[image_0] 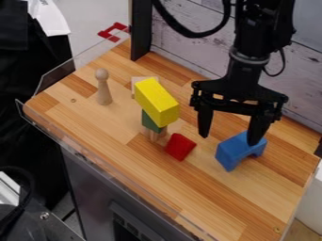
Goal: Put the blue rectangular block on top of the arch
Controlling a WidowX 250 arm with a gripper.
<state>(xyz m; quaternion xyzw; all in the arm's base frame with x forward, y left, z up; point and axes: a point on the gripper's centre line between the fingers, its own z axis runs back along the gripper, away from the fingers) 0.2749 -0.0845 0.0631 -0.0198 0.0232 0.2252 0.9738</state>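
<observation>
Find the pincer (229,140) spread wide, holding nothing, over the blue arch-shaped block (233,149) on the counter (217,200); left of that in view, a red block (181,147); next, a yellow rectangular block (157,102) above a green block (151,123); farther left, an upright wooden peg figure (104,89); behind the yellow one, a pale block (136,84).

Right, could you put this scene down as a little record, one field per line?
gripper: open, holding nothing, at the blue block
blue block: notched like an arch, on the table
yellow block: tilted, on top of the green block
red block: on the table, between the green and blue blocks
peg: upright, round-headed, bare wood
finger touching blue block: cannot tell
</observation>
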